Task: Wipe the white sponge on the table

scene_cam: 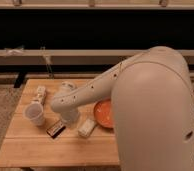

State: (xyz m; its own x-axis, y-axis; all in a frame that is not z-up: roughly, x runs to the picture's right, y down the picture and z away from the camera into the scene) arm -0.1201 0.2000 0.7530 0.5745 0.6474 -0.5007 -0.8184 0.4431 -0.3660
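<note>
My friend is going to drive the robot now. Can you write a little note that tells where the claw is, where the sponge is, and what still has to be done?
Gripper: low over the table, hanging from the arm between the dark brown bar and the white sponge.
White sponge: lying flat just right of the gripper, beside the orange bowl.
Also there: a white paper cup near the left edge.
Done: arm brought down close to the sponge.
Left: take hold of the sponge and wipe it across the table.
</note>
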